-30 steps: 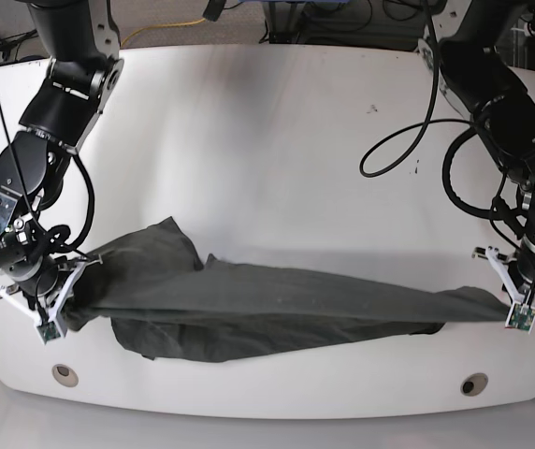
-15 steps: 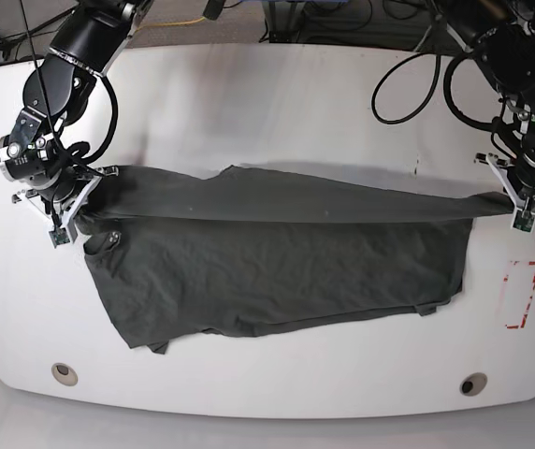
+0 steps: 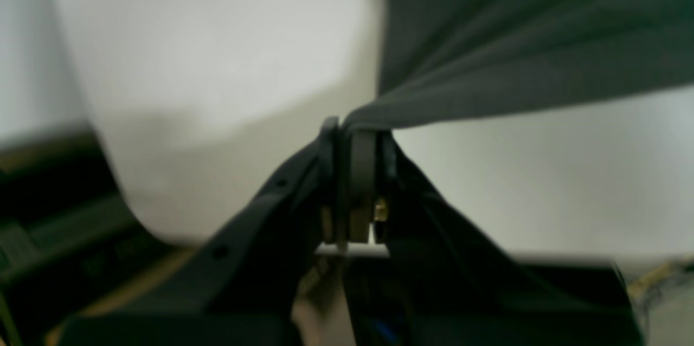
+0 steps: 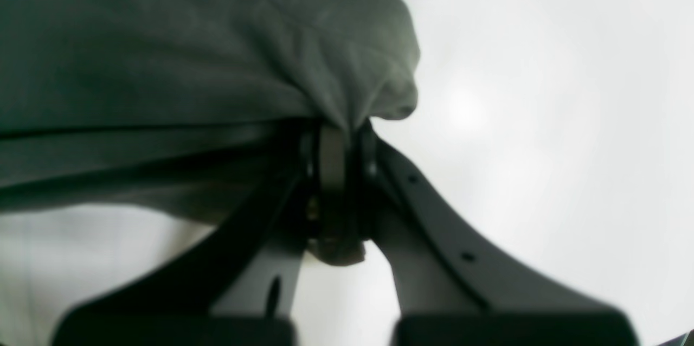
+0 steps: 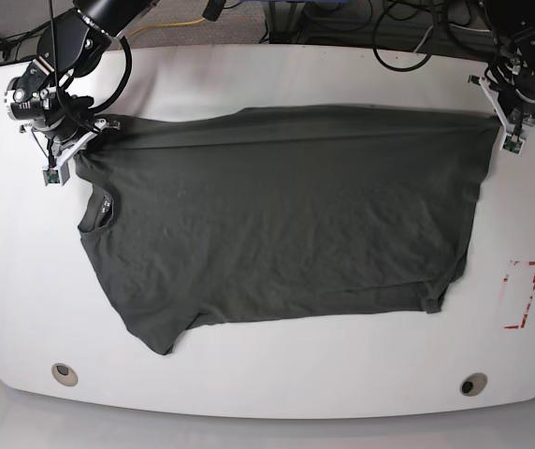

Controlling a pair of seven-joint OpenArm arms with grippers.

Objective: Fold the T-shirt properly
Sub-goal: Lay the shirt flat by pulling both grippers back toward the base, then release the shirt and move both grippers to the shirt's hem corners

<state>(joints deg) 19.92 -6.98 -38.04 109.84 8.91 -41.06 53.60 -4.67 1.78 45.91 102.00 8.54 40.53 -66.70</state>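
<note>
my left gripper (image 5: 509,131) and right gripper (image 5: 62,157) each pinch a corner of the t-shirt (image 5: 277,220), stretched flat between them; folding isn't begun.

I see a white surface (image 5: 277,84) with rounded corners. The T-shirt (image 5: 286,234) lies spread across it. A red dashed rectangle (image 5: 520,295) marks its right side; two round fittings (image 5: 65,373) sit near its front edge.

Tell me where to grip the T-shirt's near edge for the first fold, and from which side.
Probably pinch the two near corners of the T-shirt, coming from the table's front: that edge lies flat and free, while both shut grippers hold the far corners.
</note>
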